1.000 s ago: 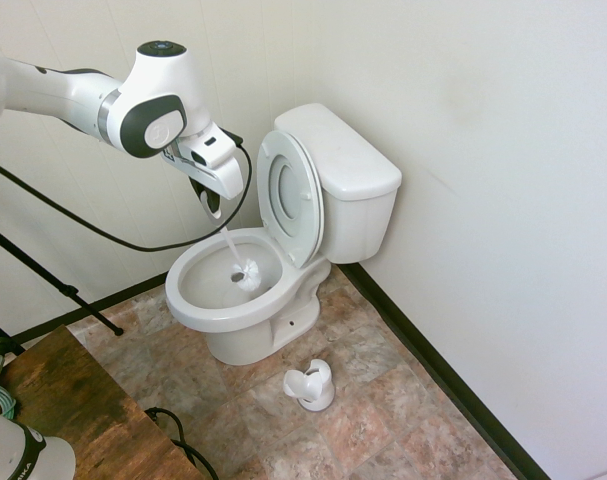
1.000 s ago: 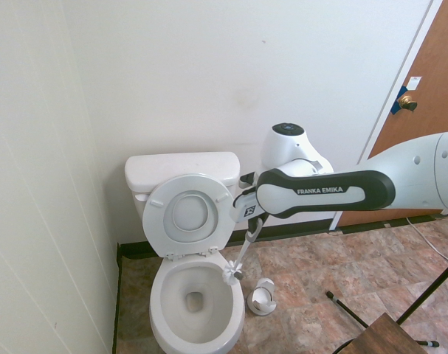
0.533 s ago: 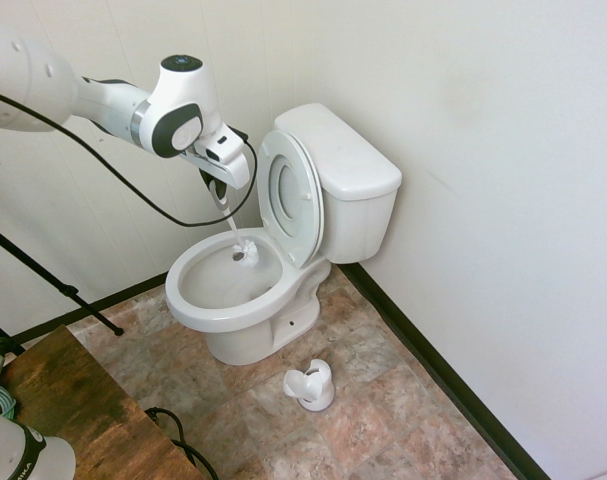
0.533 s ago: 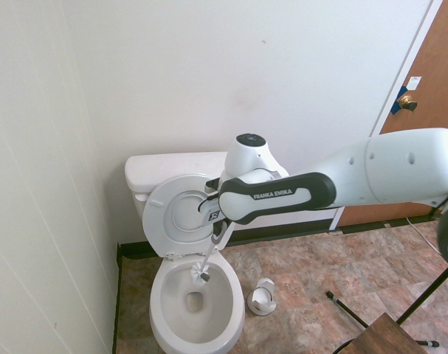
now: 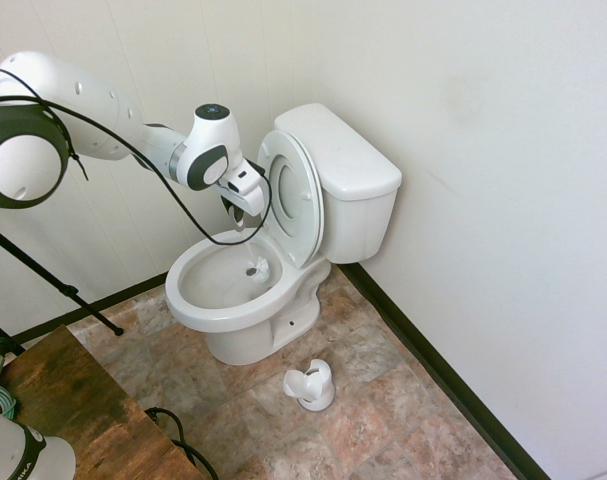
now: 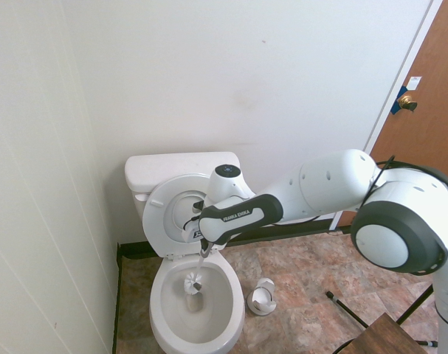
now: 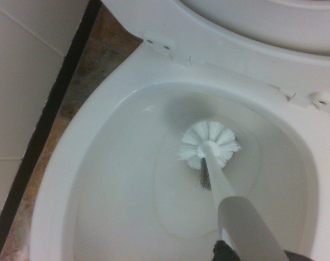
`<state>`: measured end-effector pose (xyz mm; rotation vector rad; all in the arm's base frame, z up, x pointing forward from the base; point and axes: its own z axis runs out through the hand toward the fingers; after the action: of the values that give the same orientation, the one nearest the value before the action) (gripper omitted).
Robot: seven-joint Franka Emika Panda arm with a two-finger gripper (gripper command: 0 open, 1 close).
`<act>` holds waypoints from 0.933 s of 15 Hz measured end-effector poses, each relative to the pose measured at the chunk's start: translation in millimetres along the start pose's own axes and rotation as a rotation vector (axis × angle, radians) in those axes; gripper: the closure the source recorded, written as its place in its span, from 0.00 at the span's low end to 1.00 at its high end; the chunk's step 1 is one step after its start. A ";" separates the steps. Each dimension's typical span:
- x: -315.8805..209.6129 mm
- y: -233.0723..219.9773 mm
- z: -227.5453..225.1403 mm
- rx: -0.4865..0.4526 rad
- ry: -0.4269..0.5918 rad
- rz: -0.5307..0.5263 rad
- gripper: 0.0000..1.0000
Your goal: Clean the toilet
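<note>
The tool (image 5: 239,212) grips a toilet brush (image 6: 193,282) inside the toilet (image 5: 228,305) bowl; hard pressing could flick water over the rim.

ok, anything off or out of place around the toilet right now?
Nothing stands out. The toilet looks intact, seat and lid up against the tank. The gripper holds the brush by its handle, head down inside the bowl. The brush holder stands upright on the floor beside the toilet. No spill visible on the tiles.
</note>
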<state>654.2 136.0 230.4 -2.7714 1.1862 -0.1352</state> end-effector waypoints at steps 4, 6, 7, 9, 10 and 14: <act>3.4 -24.2 26.7 -0.005 0.019 0.025 1.00; -1.3 -37.1 34.0 -0.010 0.027 0.019 1.00; -7.0 -44.0 35.6 -0.010 0.029 0.012 1.00; -21.5 -54.9 40.9 -0.016 0.031 -0.006 1.00; -28.0 -57.7 42.9 -0.018 0.029 -0.014 1.00; -45.0 -53.8 46.8 -0.038 0.011 -0.032 1.00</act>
<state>667.7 209.2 190.6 -2.8265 1.1599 -0.1328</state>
